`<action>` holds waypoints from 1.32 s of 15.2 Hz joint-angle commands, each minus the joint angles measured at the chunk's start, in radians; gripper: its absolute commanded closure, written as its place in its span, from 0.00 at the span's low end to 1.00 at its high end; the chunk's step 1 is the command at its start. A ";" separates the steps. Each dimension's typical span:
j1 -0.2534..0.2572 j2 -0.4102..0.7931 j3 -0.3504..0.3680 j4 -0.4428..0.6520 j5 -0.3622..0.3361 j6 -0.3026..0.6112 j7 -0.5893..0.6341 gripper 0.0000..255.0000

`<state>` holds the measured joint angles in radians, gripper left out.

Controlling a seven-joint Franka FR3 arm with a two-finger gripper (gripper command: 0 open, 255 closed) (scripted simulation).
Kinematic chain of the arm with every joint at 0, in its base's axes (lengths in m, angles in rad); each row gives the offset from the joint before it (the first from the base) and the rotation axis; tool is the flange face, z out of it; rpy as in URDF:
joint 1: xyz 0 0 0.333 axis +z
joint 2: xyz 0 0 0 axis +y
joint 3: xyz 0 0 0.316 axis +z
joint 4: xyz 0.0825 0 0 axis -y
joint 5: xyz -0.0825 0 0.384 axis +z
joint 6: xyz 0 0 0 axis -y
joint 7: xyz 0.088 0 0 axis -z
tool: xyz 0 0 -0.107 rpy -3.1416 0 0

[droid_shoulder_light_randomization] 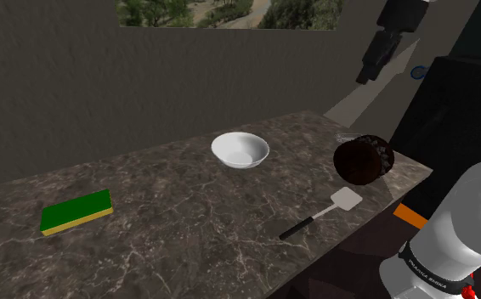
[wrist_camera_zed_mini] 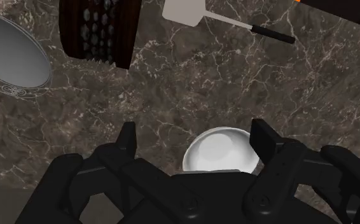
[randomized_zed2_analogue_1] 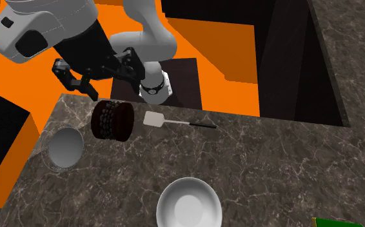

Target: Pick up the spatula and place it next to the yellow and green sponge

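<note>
Gripper (wrist_camera_zed_mini: 195,135): the two black fingers stand well apart with nothing between them. It hangs in the air off the dark marble counter (droid_shoulder_light_randomization: 188,242), touching nothing. In the shoulder view it sits at the upper right of the frame (droid_shoulder_light_randomization: 366,75); in the second exterior view it is at the upper left (randomized_zed2_analogue_1: 104,80), above a dark brown studded cylinder (randomized_zed2_analogue_1: 113,120).

Spatula (droid_shoulder_light_randomization: 322,214): it lies flat on the counter at the lower right of centre in the shoulder view, close to the counter's near edge. Its pale square blade points toward the cylinder (droid_shoulder_light_randomization: 364,160) and its black handle points down and to the left. In the second exterior view it lies upper centre (randomized_zed2_analogue_1: 175,122), just to the right of the cylinder and apart from it. From the wrist camera it lies beyond the fingertips (wrist_camera_zed_mini: 233,23), beside the cylinder (wrist_camera_zed_mini: 99,32).

Sponge (droid_shoulder_light_randomization: 77,212): green on top and yellow beneath, it lies flat at the lower left of the shoulder view — well apart from the spatula.

Other items: a white bowl (droid_shoulder_light_randomization: 240,150) stands upright on the counter between sponge and spatula, further back. A grey round dish (randomized_zed2_analogue_1: 66,145) sits near the cylinder.
</note>
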<state>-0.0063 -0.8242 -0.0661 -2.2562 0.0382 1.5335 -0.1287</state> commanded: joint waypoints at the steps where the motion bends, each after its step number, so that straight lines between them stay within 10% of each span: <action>1: 0.000 0.000 0.000 0.000 0.000 0.000 0.000 0.00; 20: 0.389 -0.072 0.014 -0.575 -0.013 0.456 -0.645 0.00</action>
<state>0.3609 -0.8967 -0.0510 -2.7997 0.0277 1.9584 -0.7364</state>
